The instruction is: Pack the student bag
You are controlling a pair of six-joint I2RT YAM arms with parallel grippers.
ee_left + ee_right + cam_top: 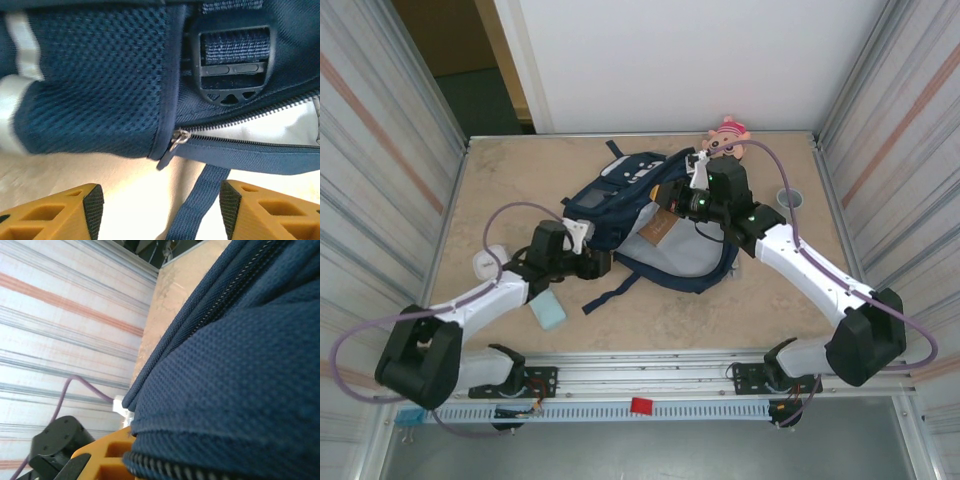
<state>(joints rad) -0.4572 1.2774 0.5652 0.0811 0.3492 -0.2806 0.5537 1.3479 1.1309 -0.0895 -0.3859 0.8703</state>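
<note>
The student bag (620, 205), a navy backpack with white panels, lies in the middle of the table with its main zip part open. My left gripper (607, 263) sits at its near-left corner, jaws open. In the left wrist view the black pads (93, 206) stand wide apart on bare table, just short of the zip pull (179, 140) and the mesh side pocket (100, 80). A loose strap (200, 200) runs between the pads without being gripped. My right gripper (670, 203) is shut on the bag's upper edge; navy fabric (235, 365) drapes over its orange finger (107, 460).
A pink plush toy (728, 138) sits at the back edge. A white ball (487, 263) and a pale blue block (548, 312) lie near the left arm. A grey round cup (790, 196) is at the right. Striped walls close in both sides.
</note>
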